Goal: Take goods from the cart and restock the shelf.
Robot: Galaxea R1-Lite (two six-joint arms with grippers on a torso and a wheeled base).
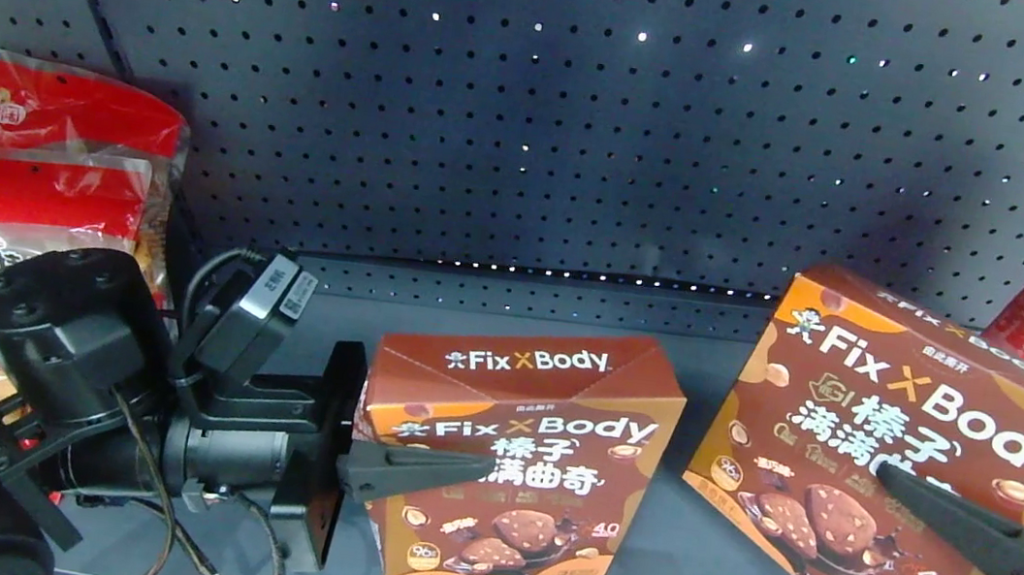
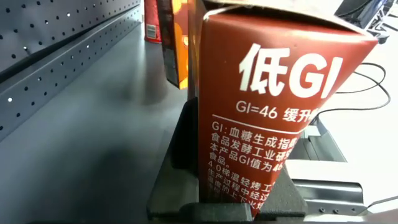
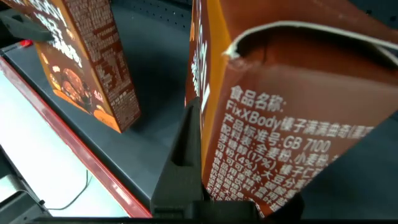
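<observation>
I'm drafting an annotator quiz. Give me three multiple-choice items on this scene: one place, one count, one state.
1. Where are the red snack bags? A. the shelf's left side B. between the boxes C. atop a box
2. How many cookie boxes? A. one B. two C. four
3. How is the right cookie box? A. lying flat B. tilted in the right gripper C. standing untouched
Answers: 1 A, left of both boxes; 2 B, the left cookie box sits in the left gripper; 3 B, it leans, a finger across its front.

Dim light (glints through pegboard (image 1: 537,85))
</observation>
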